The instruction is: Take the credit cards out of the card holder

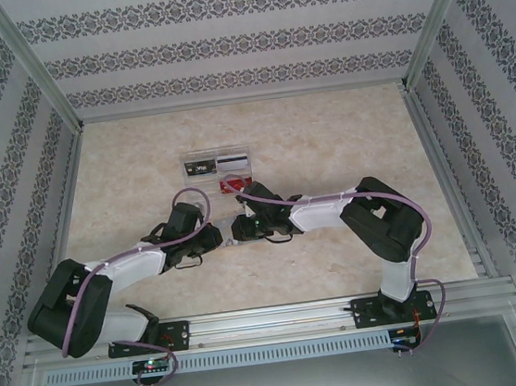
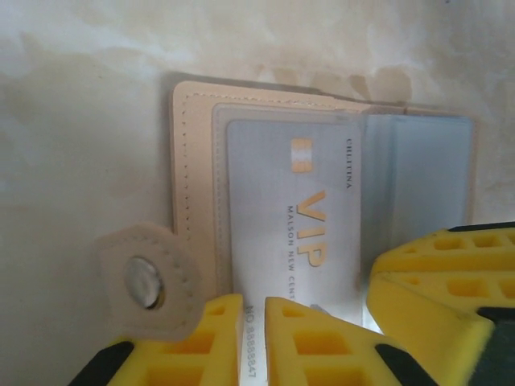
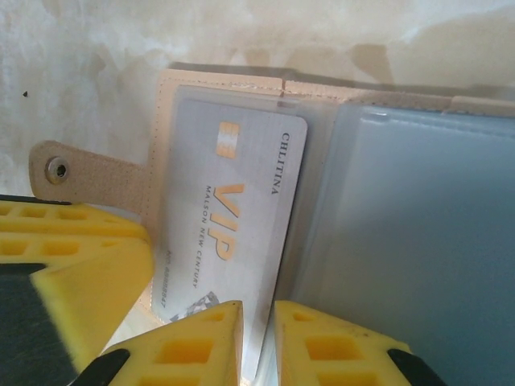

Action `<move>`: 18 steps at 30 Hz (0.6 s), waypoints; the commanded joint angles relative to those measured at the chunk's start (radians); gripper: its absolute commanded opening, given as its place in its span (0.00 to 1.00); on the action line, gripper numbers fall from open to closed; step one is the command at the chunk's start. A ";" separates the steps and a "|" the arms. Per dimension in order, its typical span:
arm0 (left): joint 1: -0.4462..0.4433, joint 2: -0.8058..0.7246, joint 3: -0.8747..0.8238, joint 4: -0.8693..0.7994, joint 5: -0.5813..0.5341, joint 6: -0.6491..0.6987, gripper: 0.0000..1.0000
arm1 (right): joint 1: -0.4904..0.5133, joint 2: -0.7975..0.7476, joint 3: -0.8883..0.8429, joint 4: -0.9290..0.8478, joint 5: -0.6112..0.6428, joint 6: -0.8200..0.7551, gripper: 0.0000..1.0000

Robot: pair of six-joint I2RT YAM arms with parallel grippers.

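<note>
Tan card holder (image 2: 193,161) lies open, pale VIP credit card (image 2: 282,201) inside; left gripper (image 2: 253,330) and right gripper (image 3: 257,338) nearly closed over it.

The credit card (image 3: 229,217) in the card holder (image 3: 165,88) carries a large gold "VIP" just beyond the tips of the right gripper (image 3: 257,342), a small line "MAISON NEW CENTURY" alongside it, and "CHLITINA" in dark capitals at the end farthest from those fingers. A serial beginning "NO 8888" runs into the gap between the fingers of the left gripper (image 2: 253,342), its last digits unclear. Print on the cards in the clear tray (image 1: 214,151) is too small to read.
</note>
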 commanded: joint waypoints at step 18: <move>0.011 -0.010 0.002 -0.037 -0.005 0.015 0.17 | 0.011 0.005 0.007 0.012 0.002 0.011 0.20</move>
